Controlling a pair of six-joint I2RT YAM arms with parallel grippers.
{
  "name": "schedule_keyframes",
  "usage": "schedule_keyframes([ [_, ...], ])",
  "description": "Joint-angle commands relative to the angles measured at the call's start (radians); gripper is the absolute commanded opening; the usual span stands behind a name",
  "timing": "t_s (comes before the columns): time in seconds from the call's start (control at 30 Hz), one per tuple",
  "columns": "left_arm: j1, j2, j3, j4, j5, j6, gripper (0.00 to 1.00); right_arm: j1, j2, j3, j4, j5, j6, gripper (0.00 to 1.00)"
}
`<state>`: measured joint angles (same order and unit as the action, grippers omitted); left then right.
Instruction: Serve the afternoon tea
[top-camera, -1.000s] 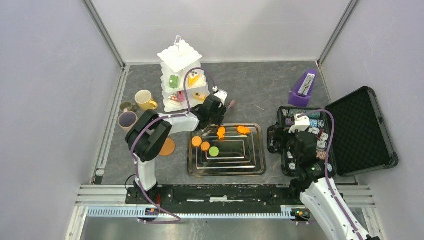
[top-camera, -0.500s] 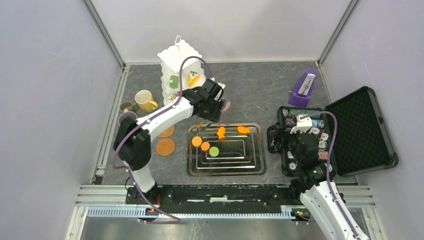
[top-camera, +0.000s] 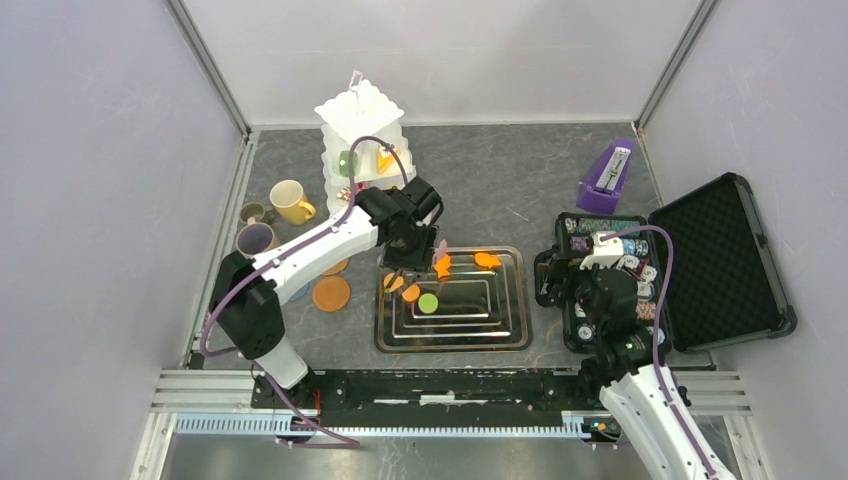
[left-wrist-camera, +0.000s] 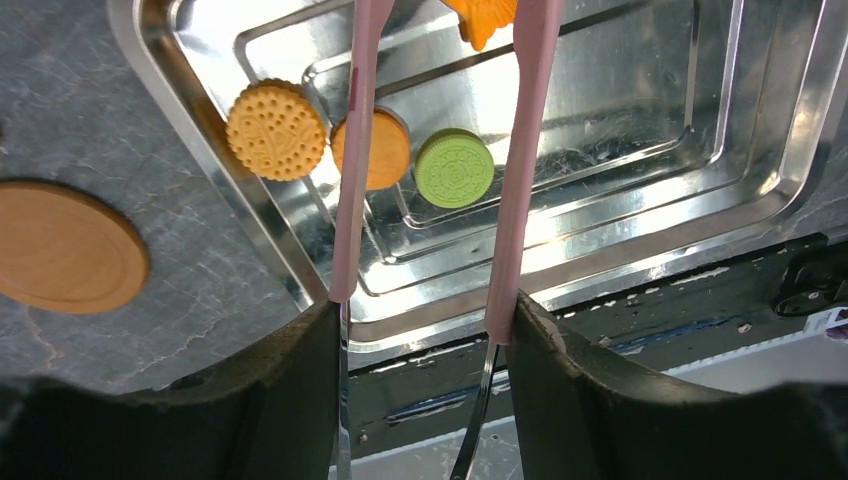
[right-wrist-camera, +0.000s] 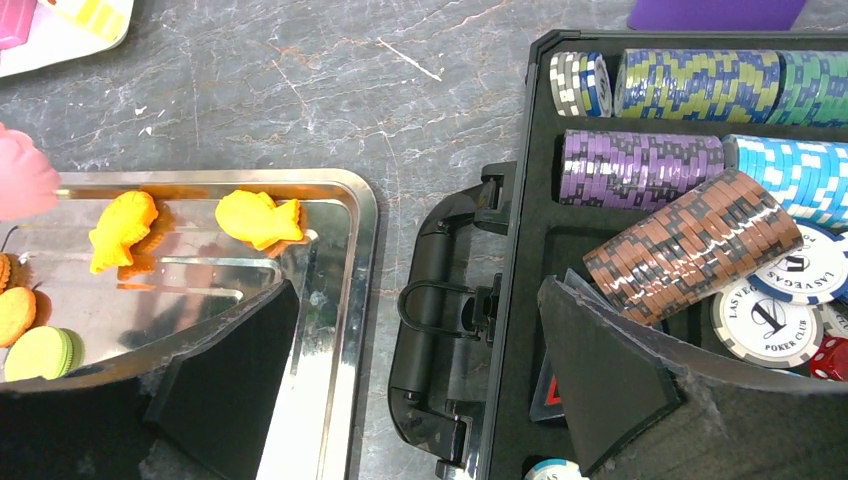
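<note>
The left tool (left-wrist-camera: 420, 315), clamped on pink tongs (left-wrist-camera: 520, 150), is brought back from the stand (top-camera: 360, 110) over the tray's (left-wrist-camera: 780, 150) biscuits (left-wrist-camera: 455, 168); another pick-up seems intended. The right tool (right-wrist-camera: 417, 290) is held apart.

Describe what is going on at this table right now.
The left gripper holds pink tongs above the steel tray, their arms apart, with the green biscuit showing between them. Two orange biscuits lie beside it. The right gripper hangs open at the edge of the poker chip case, holding nothing. The white tiered stand is at the back.
</note>
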<state>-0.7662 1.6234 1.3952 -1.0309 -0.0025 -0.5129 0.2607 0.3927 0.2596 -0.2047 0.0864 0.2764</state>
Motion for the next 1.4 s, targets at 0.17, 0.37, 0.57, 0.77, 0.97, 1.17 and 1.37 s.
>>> schedule_keyframes([
  [0.17,-0.072,0.115,0.067,-0.005,-0.074,-0.168,0.62,-0.002,-0.019,-0.006,0.013,-0.017,0.008,0.98],
  [0.37,-0.092,0.178,0.1,-0.016,-0.132,-0.191,0.62,-0.002,-0.024,-0.002,0.008,-0.023,0.0,0.98],
  [0.57,-0.121,0.194,0.114,-0.019,-0.138,-0.21,0.63,-0.002,-0.027,-0.008,0.01,-0.028,0.002,0.98],
  [0.77,-0.139,0.21,0.111,-0.025,-0.136,-0.228,0.64,-0.002,-0.022,-0.012,0.017,-0.033,-0.001,0.98],
  [0.97,-0.145,0.236,0.114,-0.031,-0.18,-0.225,0.57,-0.001,-0.026,-0.012,0.015,-0.033,0.0,0.98],
  [1.17,-0.153,0.23,0.133,-0.051,-0.217,-0.224,0.39,-0.001,-0.028,-0.016,0.014,-0.031,-0.001,0.98],
  [1.37,-0.166,0.188,0.15,-0.053,-0.217,-0.211,0.32,-0.002,-0.027,-0.014,0.014,-0.03,0.0,0.98],
])
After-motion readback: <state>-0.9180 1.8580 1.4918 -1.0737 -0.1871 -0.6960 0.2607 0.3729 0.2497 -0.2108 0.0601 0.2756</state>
